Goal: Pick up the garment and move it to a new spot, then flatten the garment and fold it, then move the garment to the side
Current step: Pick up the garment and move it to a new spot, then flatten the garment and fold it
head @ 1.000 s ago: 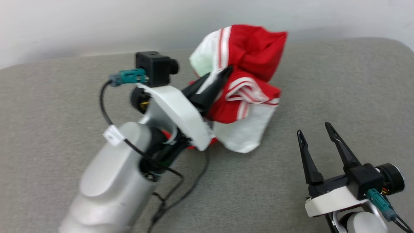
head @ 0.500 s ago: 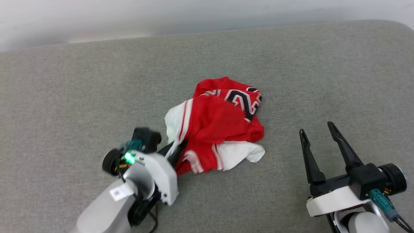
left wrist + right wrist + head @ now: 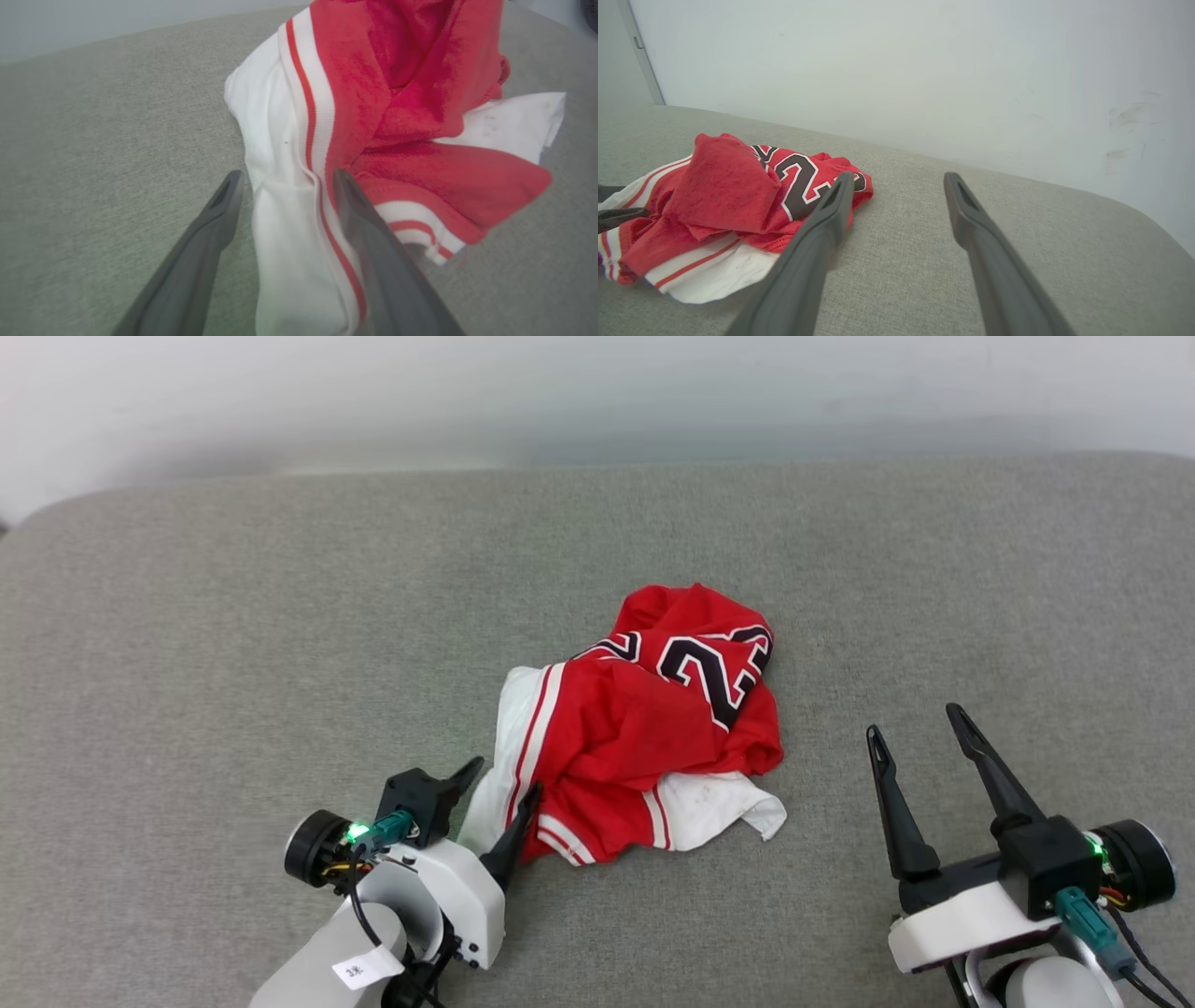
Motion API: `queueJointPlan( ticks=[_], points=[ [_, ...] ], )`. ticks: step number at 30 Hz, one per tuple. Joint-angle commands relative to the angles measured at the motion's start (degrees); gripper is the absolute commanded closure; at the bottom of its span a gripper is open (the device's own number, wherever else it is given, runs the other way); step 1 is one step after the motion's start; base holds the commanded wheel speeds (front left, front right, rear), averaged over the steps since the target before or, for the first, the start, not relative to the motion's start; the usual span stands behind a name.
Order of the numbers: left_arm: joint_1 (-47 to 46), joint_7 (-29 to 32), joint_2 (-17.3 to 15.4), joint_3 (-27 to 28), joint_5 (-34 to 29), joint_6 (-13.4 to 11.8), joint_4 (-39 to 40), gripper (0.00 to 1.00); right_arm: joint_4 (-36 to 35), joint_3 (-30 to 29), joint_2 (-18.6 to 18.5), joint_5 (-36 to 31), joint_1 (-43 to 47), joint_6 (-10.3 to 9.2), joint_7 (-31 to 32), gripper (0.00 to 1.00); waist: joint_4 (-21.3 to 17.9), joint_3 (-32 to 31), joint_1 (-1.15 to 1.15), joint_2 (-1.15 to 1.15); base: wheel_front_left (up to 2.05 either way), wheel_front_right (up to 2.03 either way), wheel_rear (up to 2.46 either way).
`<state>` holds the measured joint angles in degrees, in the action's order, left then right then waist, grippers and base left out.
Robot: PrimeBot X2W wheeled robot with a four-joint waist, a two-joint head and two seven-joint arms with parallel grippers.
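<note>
The garment [image 3: 653, 728], a red jersey with white sleeves and black white-edged numerals, lies crumpled mid-surface on the grey cushion [image 3: 233, 663]. My left gripper [image 3: 504, 777] rests at the heap's near-left edge, jaws open. In the left wrist view the left gripper [image 3: 287, 174] straddles a white sleeve of the garment [image 3: 420, 116] without pinching it. My right gripper [image 3: 913, 721] stands open to the right of the heap, apart from it. Along the right gripper [image 3: 899, 176] the garment [image 3: 724, 191] lies to the left, and one of my left fingers [image 3: 621, 213] shows at the frame's edge.
Wide bare grey cushion surrounds the heap on most sides. A pale wall [image 3: 597, 392] runs just behind the cushion's rounded back edge. A grey door frame [image 3: 642, 51] stands at the far left of the right wrist view.
The left gripper, shut on the raised garment a second ago, came down toward me, set the heap on the cushion and opened. The head camera shifted. The right gripper stayed put.
</note>
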<state>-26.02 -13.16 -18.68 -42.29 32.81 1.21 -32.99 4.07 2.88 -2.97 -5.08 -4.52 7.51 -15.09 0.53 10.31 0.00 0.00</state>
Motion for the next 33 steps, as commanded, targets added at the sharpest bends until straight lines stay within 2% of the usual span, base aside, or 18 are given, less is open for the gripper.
queueJointPlan(
  ticks=[1,4,9,12,14,18,26,33],
  points=[
    [0.2,-0.8,0.1,0.5,-0.7,-0.6,0.2,0.00,0.1,-0.1,0.2,-0.2,0.8,-0.04,-0.1,0.00,0.7,-1.2,0.00,0.00,0.00,0.00,0.00],
    [0.8,-1.9,-0.3,2.4,-2.8,-2.7,2.4,0.00,-0.1,-0.8,0.2,-0.7,1.5,-0.04,-0.1,0.00,1.3,-2.6,0.00,0.00,0.00,0.00,0.00],
    [5.0,-2.0,-1.5,10.5,-8.6,-6.9,13.8,0.00,-0.2,-0.6,0.0,-0.5,2.6,-0.04,-0.1,0.00,2.4,-4.0,0.00,0.00,0.00,0.00,0.00],
    [9.4,-2.0,-1.2,15.4,-12.3,-8.0,21.3,0.00,1.6,0.2,-1.7,0.9,3.0,-0.04,0.6,0.00,3.0,-4.7,0.00,0.00,0.00,0.00,0.00],
    [12.4,-2.0,-1.0,18.1,-14.7,-8.3,25.1,0.00,2.6,2.4,-3.6,2.3,2.6,-0.04,3.7,0.00,3.5,-4.9,0.00,0.00,0.00,0.00,0.00],
    [16.4,-2.0,0.8,21.7,-17.9,-6.7,29.3,0.00,2.5,8.6,-9.5,8.4,0.5,-0.04,16.4,0.00,5.2,-4.4,0.00,0.00,0.00,0.00,0.00],
    [17.0,-2.1,5.2,25.3,-21.7,-2.5,30.4,0.00,-2.7,20.4,-20.9,20.8,-5.9,-0.04,39.3,0.00,10.0,-1.3,0.00,0.00,0.00,0.00,0.00],
    [16.1,-2.1,8.4,28.1,-23.6,0.9,29.7,0.00,-2.4,27.0,-26.6,25.7,-12.5,-0.04,50.8,0.00,14.1,1.6,0.00,0.00,0.00,0.00,0.00]
  ],
)
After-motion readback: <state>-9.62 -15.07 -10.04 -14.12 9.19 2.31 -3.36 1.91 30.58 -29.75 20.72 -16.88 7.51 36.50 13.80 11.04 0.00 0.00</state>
